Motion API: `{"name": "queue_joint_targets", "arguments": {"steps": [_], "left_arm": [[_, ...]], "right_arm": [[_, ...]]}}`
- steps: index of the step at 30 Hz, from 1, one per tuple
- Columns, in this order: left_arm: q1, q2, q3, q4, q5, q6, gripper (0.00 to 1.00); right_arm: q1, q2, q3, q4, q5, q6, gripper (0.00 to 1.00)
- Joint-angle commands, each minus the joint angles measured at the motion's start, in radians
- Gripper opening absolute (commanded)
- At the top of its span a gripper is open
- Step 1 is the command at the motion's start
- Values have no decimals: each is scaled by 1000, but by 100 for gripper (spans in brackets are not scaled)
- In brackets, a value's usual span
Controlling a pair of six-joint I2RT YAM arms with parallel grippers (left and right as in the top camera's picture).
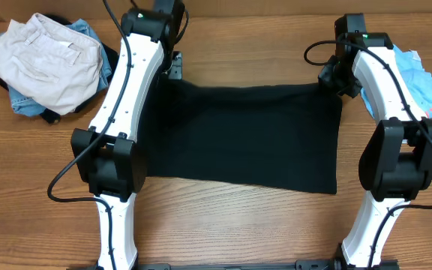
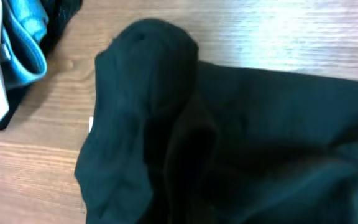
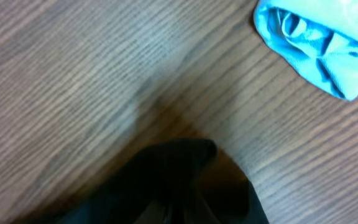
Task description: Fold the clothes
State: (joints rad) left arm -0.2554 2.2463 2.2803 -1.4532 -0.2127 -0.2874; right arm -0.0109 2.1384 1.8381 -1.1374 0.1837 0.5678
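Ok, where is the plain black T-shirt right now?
Overhead view: the plain black soft-fabric T-shirt lies spread across the middle of the wooden table, crumpled cream trousers at far left, a light blue tee at far right.

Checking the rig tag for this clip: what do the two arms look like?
Both the left arm and right arm have white link shells joined by bulky black joint housings. Thin black cables loop alongside each, and a small green light glows near each wrist. No markings are legible.
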Motion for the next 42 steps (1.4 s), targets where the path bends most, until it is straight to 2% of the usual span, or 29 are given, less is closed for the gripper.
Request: {"name": "queue_joint_targets", "arguments": {"steps": [1,7,15,18,19,20,21,22,23,24,25,26,27,29,33,35,37,38,42], "left_arm": [[-6,-16,13,-53,2,-35,4],[-6,-10,10,-140,1,-79,4],[-6,-10,-110,-166,0,-102,6],[-6,-10,-113,-192,-8,-101,11],[-6,-10,-113,-211,-8,-101,14],[-6,-10,-113,-227,-8,-101,22],[-6,-10,-113,-230,-8,-97,25],[-6,-10,-113,-237,-8,-97,33],[-6,-10,-113,-237,-3,-91,49],[-6,-10,-113,-237,-3,-90,58],[-6,-10,-113,-237,-3,-90,70],[-6,-10,-113,-237,-4,-90,79],[-6,-10,-113,-237,-4,-91,83],[-6,-10,-112,-233,-4,-91,85],[-6,-10,-85,-172,-3,-91,80],[-7,-10,-31,-168,52,-90,84],[-7,-10,-26,-153,150,-91,90],[-7,-10,-26,-149,171,-95,100],[-7,-10,-26,-166,174,-94,100]], "right_arm": [[2,-44,27,-26,2,10,4],[2,-106,28,-97,2,10,4],[3,-134,28,-232,2,9,5],[3,-134,28,-277,2,9,23],[3,-134,27,-286,2,9,30],[3,-134,27,-289,2,9,43],[3,-134,27,-288,2,9,47],[3,-134,27,-287,2,9,52],[3,-134,27,-287,2,9,60],[3,-134,27,-288,2,9,72],[3,-134,27,-286,2,9,76],[3,-134,27,-281,2,9,88],[3,-134,27,-275,2,9,93],[3,-134,27,-266,-7,10,97],[3,-131,26,-187,-66,8,97],[3,-122,10,-151,-71,9,94],[3,-99,-26,-96,-129,9,85],[3,-84,-37,-78,-134,11,81],[2,-16,-43,-79,-134,28,80]]}}
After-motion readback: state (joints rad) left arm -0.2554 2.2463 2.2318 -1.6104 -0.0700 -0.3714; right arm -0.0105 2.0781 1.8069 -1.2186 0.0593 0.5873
